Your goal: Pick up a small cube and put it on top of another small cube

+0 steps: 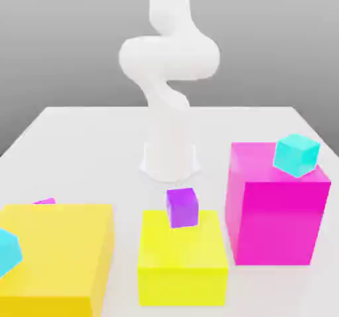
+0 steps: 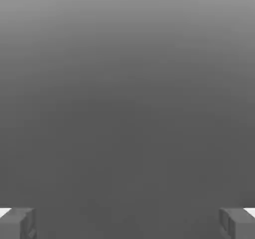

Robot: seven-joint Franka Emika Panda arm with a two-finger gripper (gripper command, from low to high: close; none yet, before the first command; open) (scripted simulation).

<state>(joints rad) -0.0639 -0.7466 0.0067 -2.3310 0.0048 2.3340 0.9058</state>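
A sliver of the small magenta-pink cube [image 1: 45, 201] peeks out behind the big yellow block [image 1: 56, 256] at the exterior view's left; most of it is hidden. A small purple cube [image 1: 182, 207] sits on the middle yellow block [image 1: 182, 259]. One small cyan cube [image 1: 296, 155] rests tilted on the large magenta block [image 1: 277, 206], and another cyan cube [image 1: 8, 251] lies on the big yellow block. In the hand view my gripper [image 2: 127, 223] is open, its grey fingertips [image 2: 17, 223] far apart with nothing between them, facing a plain grey background.
The white arm [image 1: 169, 77] rises from its base [image 1: 171, 160] at the middle of the white table [image 1: 99, 143]. The three big blocks stand in a row along the table's near side.
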